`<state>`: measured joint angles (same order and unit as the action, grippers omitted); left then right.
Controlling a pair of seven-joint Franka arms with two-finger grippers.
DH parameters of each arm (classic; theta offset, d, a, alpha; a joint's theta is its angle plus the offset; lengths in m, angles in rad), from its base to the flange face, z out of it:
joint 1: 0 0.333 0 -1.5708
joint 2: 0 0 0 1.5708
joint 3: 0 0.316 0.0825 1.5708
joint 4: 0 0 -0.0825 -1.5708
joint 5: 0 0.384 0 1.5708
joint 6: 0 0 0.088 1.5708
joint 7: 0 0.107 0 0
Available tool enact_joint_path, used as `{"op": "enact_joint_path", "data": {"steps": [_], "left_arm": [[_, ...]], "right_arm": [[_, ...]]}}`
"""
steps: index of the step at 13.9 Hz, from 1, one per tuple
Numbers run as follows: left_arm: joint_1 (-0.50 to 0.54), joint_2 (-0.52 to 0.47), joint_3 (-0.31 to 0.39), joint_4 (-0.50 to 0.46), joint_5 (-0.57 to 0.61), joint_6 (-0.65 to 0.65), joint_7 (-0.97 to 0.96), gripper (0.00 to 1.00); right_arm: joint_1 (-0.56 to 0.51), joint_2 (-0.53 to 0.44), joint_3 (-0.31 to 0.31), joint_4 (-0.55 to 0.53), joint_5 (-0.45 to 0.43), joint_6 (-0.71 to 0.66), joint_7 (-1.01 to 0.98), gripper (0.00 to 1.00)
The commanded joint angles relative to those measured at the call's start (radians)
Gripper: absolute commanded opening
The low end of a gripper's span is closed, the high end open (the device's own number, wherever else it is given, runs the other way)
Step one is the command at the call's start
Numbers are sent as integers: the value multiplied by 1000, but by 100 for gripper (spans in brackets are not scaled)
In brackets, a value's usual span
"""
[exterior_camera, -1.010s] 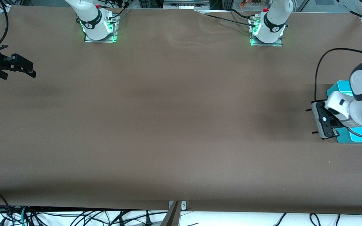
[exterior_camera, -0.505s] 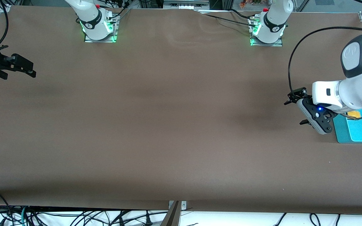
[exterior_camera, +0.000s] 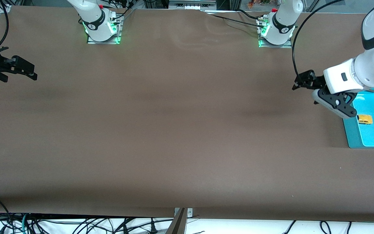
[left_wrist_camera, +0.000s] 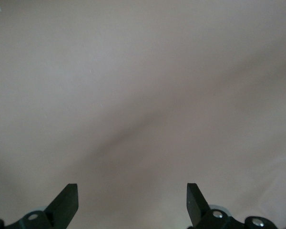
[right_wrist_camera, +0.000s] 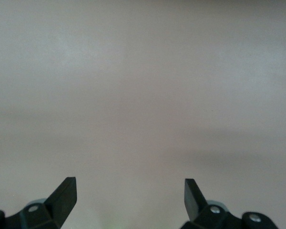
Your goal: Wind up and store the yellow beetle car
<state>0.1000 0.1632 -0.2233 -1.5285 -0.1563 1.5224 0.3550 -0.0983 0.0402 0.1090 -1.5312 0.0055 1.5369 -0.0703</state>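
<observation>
yellow beetle car (exterior_camera: pixel 365 119) resting in teal tray (exterior_camera: pixel 352 136), just beside left gripper (exterior_camera: pixel 305 87), fingers spread, empty; right gripper (exterior_camera: pixel 28 71) waiting, fingers spread, well apart at right arm's end of table (exterior_camera: pixel 174 130).

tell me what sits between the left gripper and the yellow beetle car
Nothing but a strip of the teal tray that holds the yellow beetle car; the front view shows the open left gripper beside it.

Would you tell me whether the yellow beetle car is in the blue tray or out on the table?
In: the yellow beetle car sits on the floor of the blue tray, free of either tool.
</observation>
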Motion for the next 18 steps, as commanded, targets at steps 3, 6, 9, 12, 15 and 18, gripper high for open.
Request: {"op": "enact_joint_path", "data": {"steps": [3,6,9,12,15,18], "left_arm": [[1,-21,-1,24,1,-125,-216,100],[4,-18,5,24,64,-125,-228,100],[12,-18,12,30,152,-104,-229,100],[29,-11,15,64,155,-33,-220,100],[63,-18,16,57,152,-21,-238,100],[57,-34,24,56,144,-50,-391,100]], "right_arm": [[-3,6,3,22,-4,-23,12,100],[-3,6,4,22,-6,-23,13,100],[-3,6,4,22,-6,-26,14,100],[-1,4,6,22,-2,-27,15,100],[-3,4,4,20,-1,-27,17,100],[-3,4,4,20,1,-29,21,100]]}}
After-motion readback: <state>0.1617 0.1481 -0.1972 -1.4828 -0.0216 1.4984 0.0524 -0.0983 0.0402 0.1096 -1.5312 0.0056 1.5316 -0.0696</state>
